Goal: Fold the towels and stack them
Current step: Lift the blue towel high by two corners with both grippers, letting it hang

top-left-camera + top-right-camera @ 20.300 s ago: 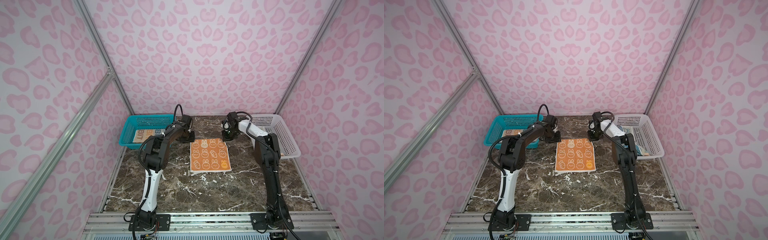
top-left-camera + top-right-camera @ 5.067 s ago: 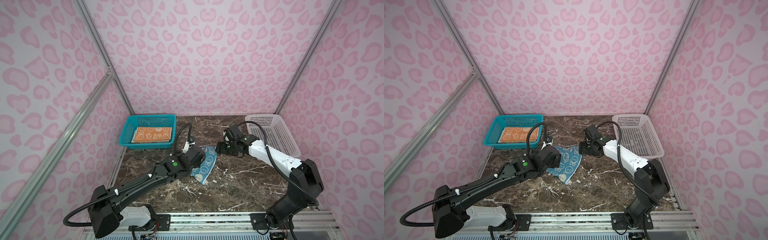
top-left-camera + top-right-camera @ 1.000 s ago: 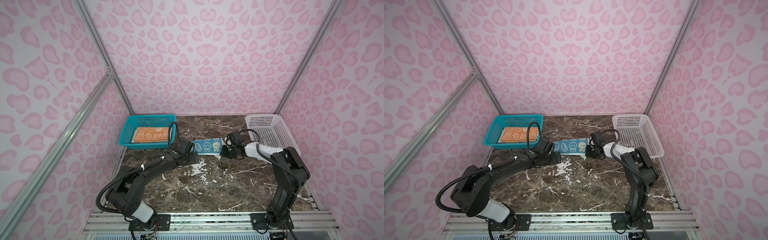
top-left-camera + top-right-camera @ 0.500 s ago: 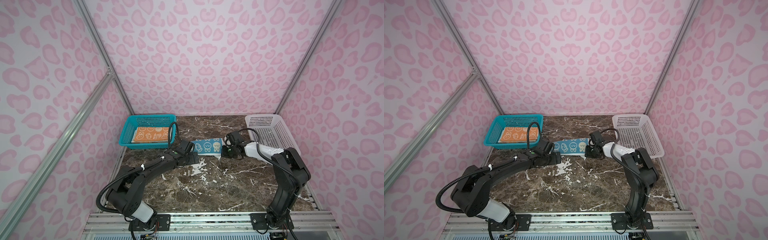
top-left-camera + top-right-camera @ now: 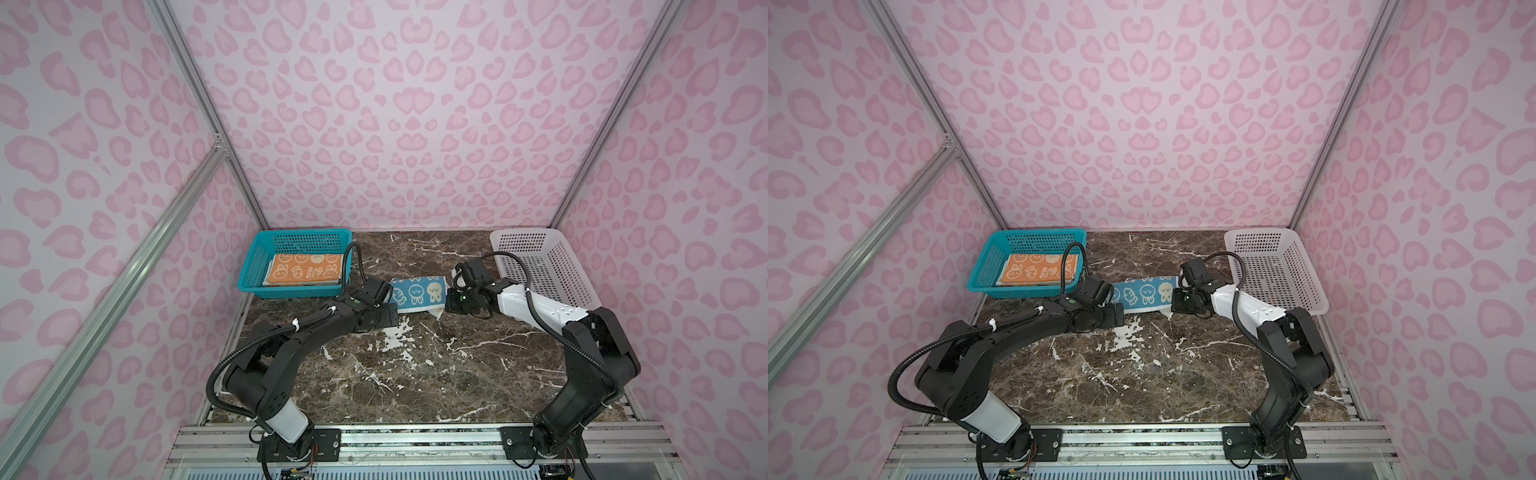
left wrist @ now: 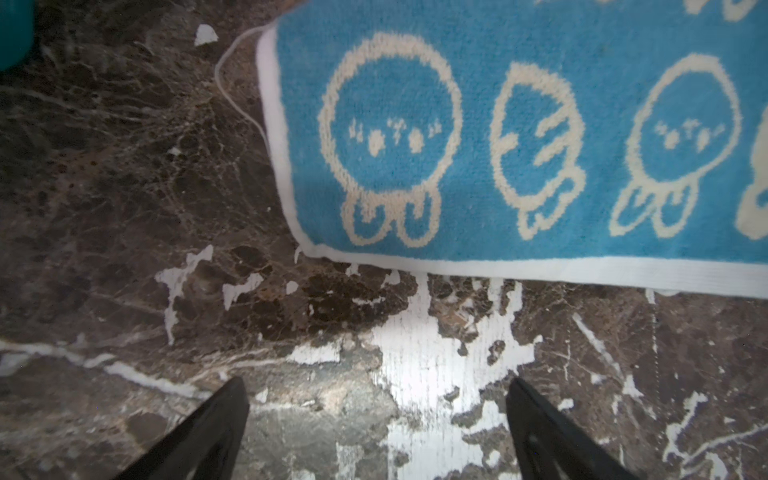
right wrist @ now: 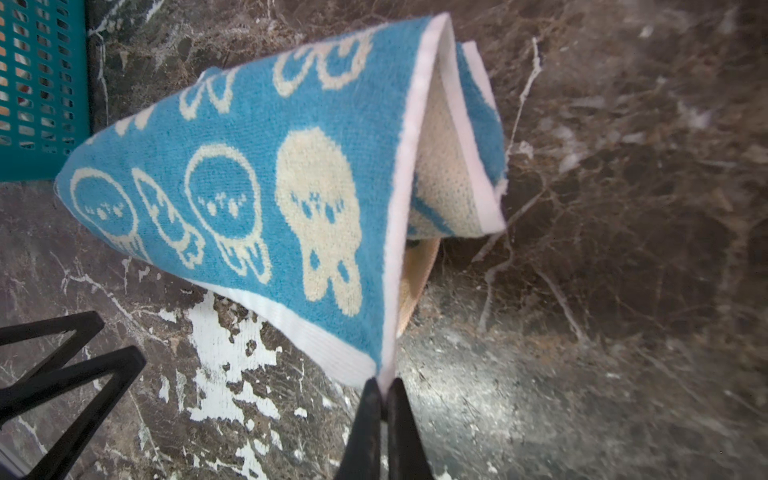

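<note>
The blue towel (image 5: 417, 293) (image 5: 1144, 293) lies folded in a strip on the marble table, between my two grippers. My right gripper (image 7: 384, 384) is shut on the white hem at its near right corner, which is lifted so the layers gape (image 7: 449, 178). In both top views it sits at the strip's right end (image 5: 446, 306) (image 5: 1173, 305). My left gripper (image 6: 376, 399) is open over bare marble, just short of the towel's (image 6: 519, 137) near left corner and not touching it. The orange towel (image 5: 305, 269) (image 5: 1038, 270) lies folded in the teal basket, a pale layer under it.
The teal basket (image 5: 253, 270) stands at the back left, close to the left arm's cable. The white basket (image 5: 540, 266) stands at the back right, nothing showing in it. Pink walls close in three sides. Bare marble (image 5: 395, 374) stretches toward the front rail.
The right gripper's jaws have closed on the blue towel's corner. Both arms have visibly shifted, and the left gripper stays open.
</note>
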Controlling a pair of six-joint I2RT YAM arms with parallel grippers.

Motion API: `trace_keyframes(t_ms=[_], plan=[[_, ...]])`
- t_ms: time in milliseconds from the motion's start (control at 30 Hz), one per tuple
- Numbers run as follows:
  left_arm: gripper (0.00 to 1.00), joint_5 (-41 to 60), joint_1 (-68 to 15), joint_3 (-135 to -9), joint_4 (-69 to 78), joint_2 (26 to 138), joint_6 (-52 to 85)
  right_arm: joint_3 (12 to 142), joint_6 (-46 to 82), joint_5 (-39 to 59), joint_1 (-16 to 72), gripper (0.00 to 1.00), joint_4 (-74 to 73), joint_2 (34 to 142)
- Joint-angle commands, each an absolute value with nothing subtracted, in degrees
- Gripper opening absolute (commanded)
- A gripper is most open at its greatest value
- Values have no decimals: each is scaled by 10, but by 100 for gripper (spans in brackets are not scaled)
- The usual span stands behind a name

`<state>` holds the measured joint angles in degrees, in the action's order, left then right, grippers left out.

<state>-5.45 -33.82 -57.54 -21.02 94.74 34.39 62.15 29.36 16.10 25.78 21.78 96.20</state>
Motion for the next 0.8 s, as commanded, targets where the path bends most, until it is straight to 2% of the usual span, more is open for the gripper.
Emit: trace_keyframes(t_ms=[0, 300, 633, 767], plan=[[91, -60, -338, -602, -221, 980, 318, 602, 292, 159, 260, 0, 233, 949], [76, -64, -338, -629, -235, 1032, 299, 558, 291, 156, 259, 0, 228, 917], [56, -50, -343, -596, -235, 1027, 294, 558, 297, 166, 256, 0, 218, 929], [54, -54, -345, -602, -235, 1041, 294, 555, 300, 173, 256, 0, 212, 925]])
